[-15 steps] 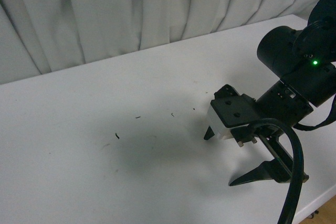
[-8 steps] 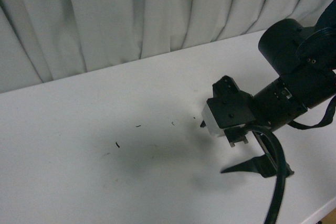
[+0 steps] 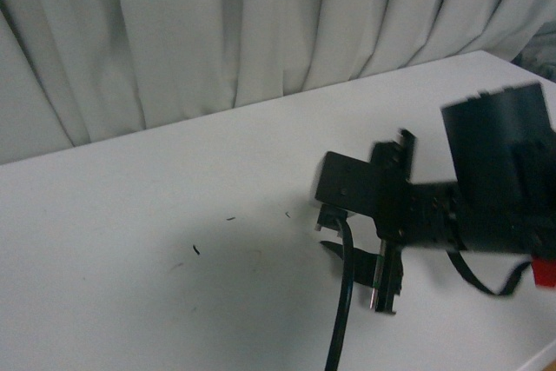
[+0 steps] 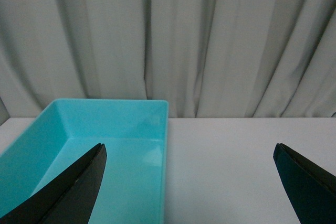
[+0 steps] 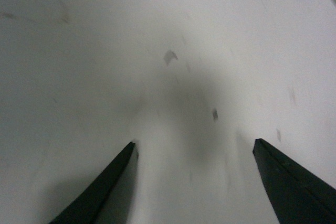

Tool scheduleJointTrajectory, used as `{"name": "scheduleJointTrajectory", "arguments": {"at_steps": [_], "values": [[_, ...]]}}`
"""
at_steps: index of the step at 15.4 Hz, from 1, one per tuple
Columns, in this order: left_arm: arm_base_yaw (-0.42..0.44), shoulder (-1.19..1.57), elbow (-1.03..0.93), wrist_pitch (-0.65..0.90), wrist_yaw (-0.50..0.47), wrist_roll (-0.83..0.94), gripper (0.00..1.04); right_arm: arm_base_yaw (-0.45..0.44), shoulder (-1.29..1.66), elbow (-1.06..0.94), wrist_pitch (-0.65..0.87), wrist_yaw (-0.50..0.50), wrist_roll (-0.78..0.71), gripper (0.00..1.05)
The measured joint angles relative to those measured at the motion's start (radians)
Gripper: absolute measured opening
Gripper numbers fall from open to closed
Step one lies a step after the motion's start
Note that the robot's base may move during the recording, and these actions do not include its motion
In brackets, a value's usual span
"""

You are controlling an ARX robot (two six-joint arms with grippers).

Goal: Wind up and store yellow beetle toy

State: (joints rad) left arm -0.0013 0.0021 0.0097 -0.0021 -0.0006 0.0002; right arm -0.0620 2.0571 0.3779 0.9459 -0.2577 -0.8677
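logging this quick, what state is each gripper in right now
Left gripper: open, fingers wide apart, holding nothing.
Right gripper: open, holding nothing.

Curtain [image 3: 217, 32] behind table [image 3: 130, 241]; bin [image 4: 113, 121] on table, before curtain.

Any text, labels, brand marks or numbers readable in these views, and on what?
None: no text can be read in any view.
The right arm is motion-blurred; the red patch at its edge shows nothing legible.
The turquoise bin is plain, no print visible.
The table and curtain are unmarked.
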Motion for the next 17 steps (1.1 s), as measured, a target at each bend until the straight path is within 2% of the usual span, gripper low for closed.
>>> {"name": "scheduleJointTrajectory", "arguments": {"at_steps": [2,3,4,6,11,15,17], "values": [[0.001,0.0,0.0,-0.002,-0.002,0.0,0.98,0.008,-0.074,-0.194,0.217,0.202,0.413,0.49],[0.001,0.0,0.0,-0.002,0.001,0.0,0.98,0.045,-0.227,-0.229,0.316,0.256,0.607,0.37],[0.0,0.0,0.0,-0.001,0.003,0.0,0.98,0.059,-0.38,-0.21,0.347,0.254,0.711,0.25],[0.0,0.0,0.0,-0.002,0.0,0.0,0.98,0.062,-0.713,-0.208,0.172,0.254,0.814,0.02],[0.0,0.0,0.0,-0.001,0.0,0.0,0.98,0.062,-1.121,-0.329,-0.076,0.257,0.85,0.02],[0.0,0.0,0.0,-0.001,0.0,0.0,0.98,0.062,-1.328,-0.36,-0.246,0.257,0.85,0.02],[0.0,0.0,0.0,-0.002,0.0,0.0,0.98,0.062,-1.482,-0.367,-0.383,0.257,0.851,0.02]]}}
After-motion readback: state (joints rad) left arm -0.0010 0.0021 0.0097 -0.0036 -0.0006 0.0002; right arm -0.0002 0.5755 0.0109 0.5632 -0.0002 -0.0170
